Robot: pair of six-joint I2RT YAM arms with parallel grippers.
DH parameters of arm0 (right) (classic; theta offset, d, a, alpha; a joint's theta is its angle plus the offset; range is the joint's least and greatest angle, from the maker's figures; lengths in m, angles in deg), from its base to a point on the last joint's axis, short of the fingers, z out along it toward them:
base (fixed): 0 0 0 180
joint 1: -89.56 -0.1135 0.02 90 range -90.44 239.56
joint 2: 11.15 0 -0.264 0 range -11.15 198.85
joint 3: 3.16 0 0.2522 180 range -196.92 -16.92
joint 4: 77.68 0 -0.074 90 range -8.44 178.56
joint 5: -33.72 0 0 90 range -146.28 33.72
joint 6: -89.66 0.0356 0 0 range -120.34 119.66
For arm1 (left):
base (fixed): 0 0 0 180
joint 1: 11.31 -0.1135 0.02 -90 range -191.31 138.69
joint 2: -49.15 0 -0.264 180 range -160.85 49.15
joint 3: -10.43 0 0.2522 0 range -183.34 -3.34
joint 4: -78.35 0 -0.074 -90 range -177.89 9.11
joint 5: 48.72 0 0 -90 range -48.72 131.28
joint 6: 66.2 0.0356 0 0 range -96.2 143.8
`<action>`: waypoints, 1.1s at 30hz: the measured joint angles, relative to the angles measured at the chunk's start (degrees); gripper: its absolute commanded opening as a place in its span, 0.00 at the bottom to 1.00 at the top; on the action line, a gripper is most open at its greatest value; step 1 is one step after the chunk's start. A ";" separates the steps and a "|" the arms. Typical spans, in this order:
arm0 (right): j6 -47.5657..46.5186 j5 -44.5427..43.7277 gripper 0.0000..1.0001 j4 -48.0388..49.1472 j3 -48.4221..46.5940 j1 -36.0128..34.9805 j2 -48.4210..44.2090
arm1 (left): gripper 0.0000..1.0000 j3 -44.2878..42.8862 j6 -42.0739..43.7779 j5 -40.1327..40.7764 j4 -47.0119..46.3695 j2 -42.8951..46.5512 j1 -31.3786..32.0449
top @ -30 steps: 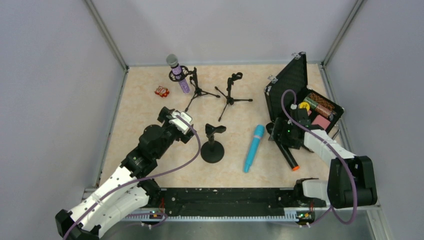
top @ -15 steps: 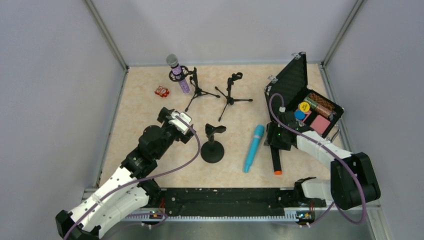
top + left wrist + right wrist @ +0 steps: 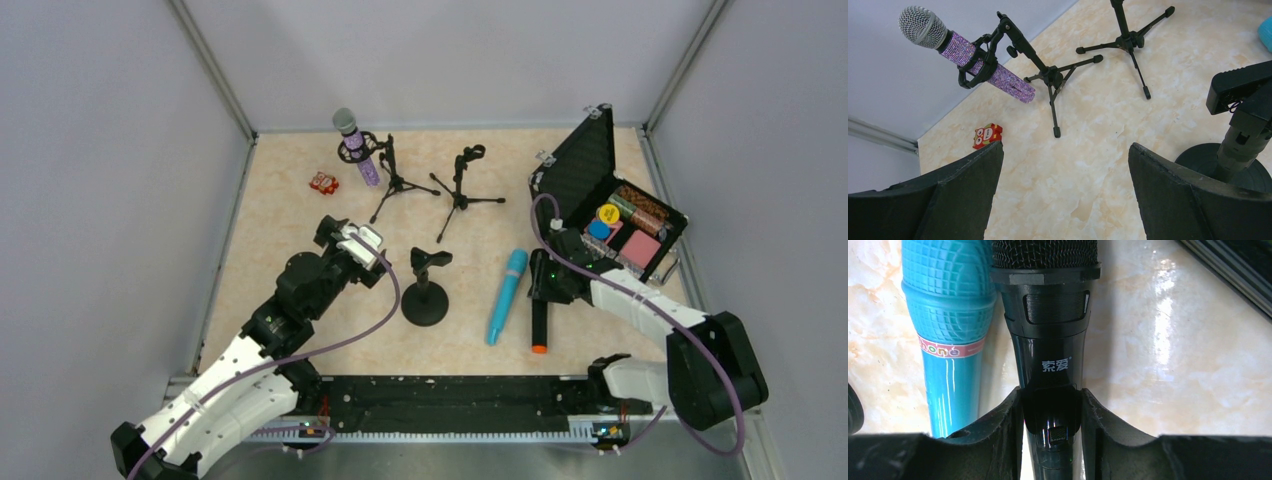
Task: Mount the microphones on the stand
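Since the earlier frame the right gripper (image 3: 1050,396) has shifted left and closed. The black microphone with an orange end (image 3: 540,322) has swung from a slant to lie nearly parallel to the turquoise microphone (image 3: 507,297); the left arm has not changed.

Left to right: the left gripper (image 3: 1066,150) hovers over the table (image 3: 290,215) with its jaws wide and holds nothing. Behind it lies a small red toy (image 3: 323,182). The glittery purple microphone (image 3: 358,150) sits tilted in the clip of a tripod stand (image 3: 396,181). A second tripod stand (image 3: 462,190) and a round-base stand (image 3: 425,292) carry no microphone. The turquoise microphone lies on the table, with the black one just beside it on its right. The right gripper's fingers (image 3: 1008,420) press both sides of the black body. An open black case (image 3: 585,160) stands at far right.
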 measured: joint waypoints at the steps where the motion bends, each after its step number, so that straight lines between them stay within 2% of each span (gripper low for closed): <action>1: -0.02 -0.15 0.00 -0.46 0.11 0.00 -0.66 | 0.99 0.07 0.02 0.02 0.00 0.11 0.00; 7: -1.25 0.00 0.00 -1.16 0.31 0.00 -5.44 | 0.99 0.39 0.28 0.17 0.00 0.15 0.00; 21: -5.03 7.82 0.00 -0.76 0.15 0.00 -22.69 | 0.99 0.55 -1.25 3.96 -0.35 0.13 -0.28; 27: -6.05 12.39 0.00 0.13 -2.27 0.00 -26.12 | 0.99 -1.81 -13.51 6.60 6.71 0.50 -0.28; 33: -5.42 19.52 0.00 8.35 -4.22 0.00 -26.97 | 0.99 -2.99 -32.30 6.43 14.23 3.10 -0.28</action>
